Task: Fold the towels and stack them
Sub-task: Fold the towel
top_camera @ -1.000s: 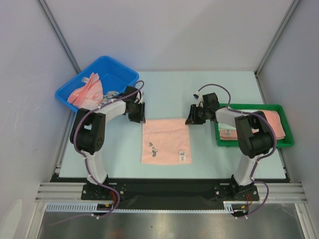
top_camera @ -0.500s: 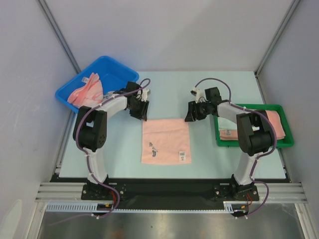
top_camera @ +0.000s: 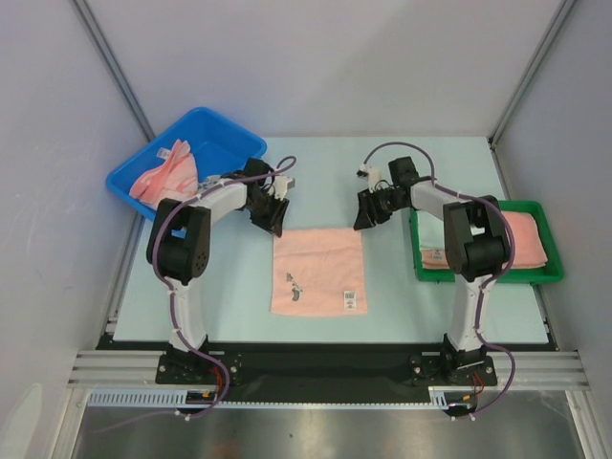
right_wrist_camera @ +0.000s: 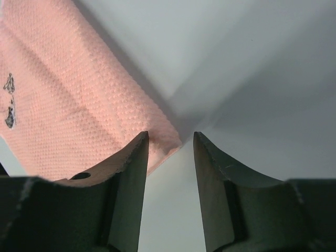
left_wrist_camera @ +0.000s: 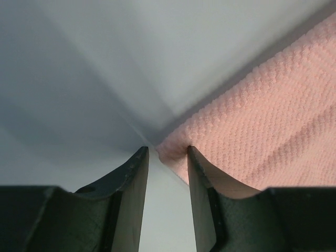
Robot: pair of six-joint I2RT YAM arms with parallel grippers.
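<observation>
A pink towel [top_camera: 317, 271] lies flat and open in the middle of the worktop [top_camera: 325, 172]. It has a small dark picture on it and a little white tag near one front corner.

The left gripper [top_camera: 272, 218] is down at the towel's far left corner. In the left wrist view its fingers [left_wrist_camera: 135, 173] are spread, and the corner of the towel sits in the gap, touching one finger.

The right gripper [top_camera: 367, 216] is down at the far right corner. Its fingers [right_wrist_camera: 134, 163] are spread too, with that corner between them.

More pink cloths [top_camera: 164, 172] lie bunched in the blue bin [top_camera: 225, 134] at the far left. A folded stack [top_camera: 526, 239] rests in the green tray [top_camera: 516, 278] on the right.
</observation>
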